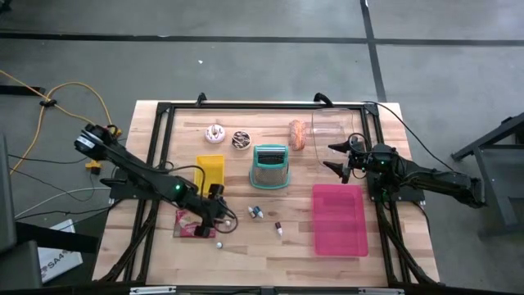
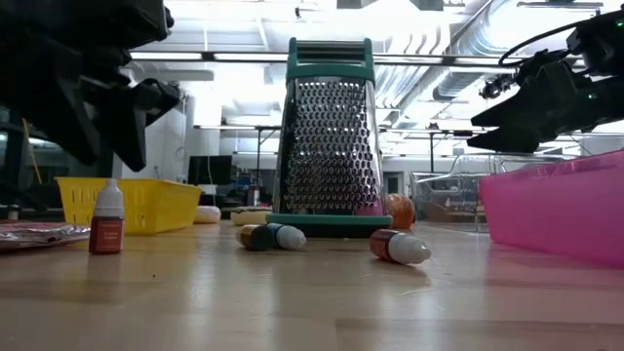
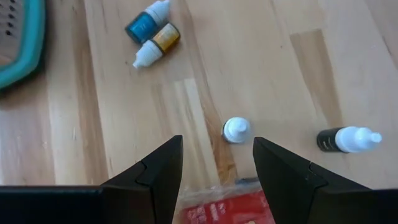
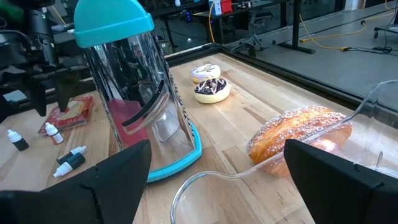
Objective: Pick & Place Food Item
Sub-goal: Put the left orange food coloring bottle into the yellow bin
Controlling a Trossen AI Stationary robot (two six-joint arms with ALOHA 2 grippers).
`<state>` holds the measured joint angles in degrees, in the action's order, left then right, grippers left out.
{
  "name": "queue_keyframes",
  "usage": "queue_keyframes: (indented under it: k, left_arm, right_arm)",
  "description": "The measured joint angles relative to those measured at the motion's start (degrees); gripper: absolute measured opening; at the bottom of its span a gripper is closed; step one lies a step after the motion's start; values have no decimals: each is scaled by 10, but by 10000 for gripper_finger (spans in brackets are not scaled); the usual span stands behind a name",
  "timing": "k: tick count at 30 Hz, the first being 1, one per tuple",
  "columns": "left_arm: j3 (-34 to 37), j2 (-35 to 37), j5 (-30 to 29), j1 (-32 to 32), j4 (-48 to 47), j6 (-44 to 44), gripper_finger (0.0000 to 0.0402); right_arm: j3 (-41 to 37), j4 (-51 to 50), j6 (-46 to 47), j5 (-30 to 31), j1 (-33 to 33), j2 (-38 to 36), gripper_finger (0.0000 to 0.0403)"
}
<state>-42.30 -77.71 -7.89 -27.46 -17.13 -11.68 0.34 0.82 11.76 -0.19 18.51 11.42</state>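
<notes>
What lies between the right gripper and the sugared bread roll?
Only the clear container's rim curves across the gap from the open right gripper to the sugared bread roll. The box grater stands off to one side.

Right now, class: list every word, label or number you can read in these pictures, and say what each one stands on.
"SA4": on the white box on the floor left of the table; the rest of its print is illegible.
The red packet: print too blurred to read.
The dropper bottles: labels too small to read.
Nothing else is legible.
</notes>
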Motion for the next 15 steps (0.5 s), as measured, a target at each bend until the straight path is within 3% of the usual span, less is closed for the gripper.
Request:
queue_keyframes:
  k: [15]
  left_arm:
    - [0,-36,-8,-28,17,-7,188]
  right_arm:
    - [0,0,0,0,0,0,357]
